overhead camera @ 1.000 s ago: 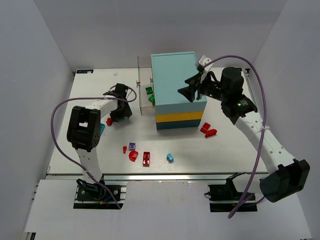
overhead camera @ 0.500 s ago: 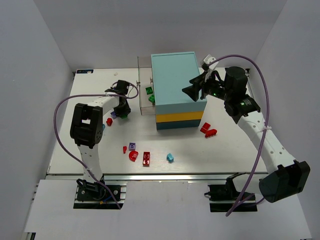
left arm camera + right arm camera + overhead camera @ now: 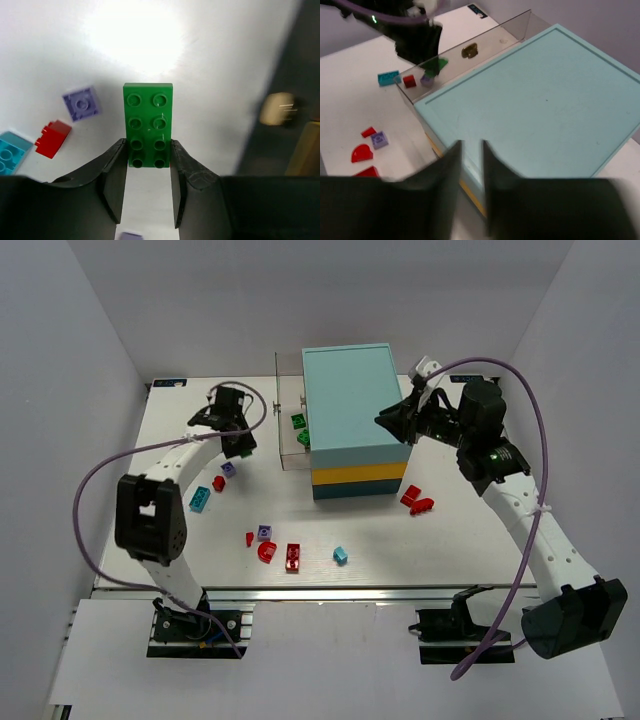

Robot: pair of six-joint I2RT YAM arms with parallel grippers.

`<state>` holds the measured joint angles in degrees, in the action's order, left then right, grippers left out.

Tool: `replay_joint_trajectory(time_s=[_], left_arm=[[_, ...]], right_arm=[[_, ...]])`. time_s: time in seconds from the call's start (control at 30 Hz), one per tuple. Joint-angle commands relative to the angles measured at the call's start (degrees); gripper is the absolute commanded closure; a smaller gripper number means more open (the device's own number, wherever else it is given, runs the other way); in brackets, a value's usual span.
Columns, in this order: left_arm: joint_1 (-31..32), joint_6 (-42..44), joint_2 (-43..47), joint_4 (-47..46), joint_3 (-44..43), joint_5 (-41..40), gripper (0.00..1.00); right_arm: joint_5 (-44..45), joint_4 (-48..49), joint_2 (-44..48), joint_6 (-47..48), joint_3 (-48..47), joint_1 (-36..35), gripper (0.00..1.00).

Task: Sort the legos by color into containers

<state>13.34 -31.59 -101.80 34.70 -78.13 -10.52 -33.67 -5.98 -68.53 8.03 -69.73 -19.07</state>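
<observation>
My left gripper (image 3: pixel 147 145) is shut on the near end of a green two-by-four lego (image 3: pixel 148 117), held above the white table. In the top view this gripper (image 3: pixel 241 446) hangs left of the pulled-out clear drawer (image 3: pixel 290 458), which holds two green legos (image 3: pixel 299 423). Below it lie a purple lego (image 3: pixel 81 104), a red one (image 3: pixel 53 138) and a light blue one (image 3: pixel 11 152). My right gripper (image 3: pixel 471 145) hovers over the right edge of the light teal cabinet (image 3: pixel 350 390). Its jaws stand a narrow gap apart with nothing between them.
Loose legos lie near the table's front: red ones (image 3: pixel 293 556), a purple one (image 3: pixel 264 532) and a light blue one (image 3: pixel 340 555). Two more red ones (image 3: pixel 415 500) sit right of the cabinet. White walls close in the table on three sides.
The left gripper closed on the green lego and carried it up and back beside the drawer. The right gripper's jaws narrowed and it drifted slightly right.
</observation>
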Motion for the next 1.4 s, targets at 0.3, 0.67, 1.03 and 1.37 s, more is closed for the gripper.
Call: replay_joint_trajectory(time_s=[0.3,0.67,1.03,1.37], left_arm=[[0.6,0.5,10.9,-8.2,-11.2,16.7,0.89],[1.7,0.9,5.3,-10.3,-17.6,29.3,0.89],[1.7,1.1,3.2,-8.0,-17.9,32.1,0.40],[1.7,0.2,3.4,-8.7,-22.7,31.5,0.41]], right_arm=[[-3.5,2.6,3.2,0.6,4.4,0.3,1.00],[-2.3,2.7,5.4,1.1,7.0,0.3,1.00],[-2.4,2.7,5.7,1.8,7.8,1.1,0.92],[-2.2,2.5,6.1,2.0,7.9,0.3,0.77]])
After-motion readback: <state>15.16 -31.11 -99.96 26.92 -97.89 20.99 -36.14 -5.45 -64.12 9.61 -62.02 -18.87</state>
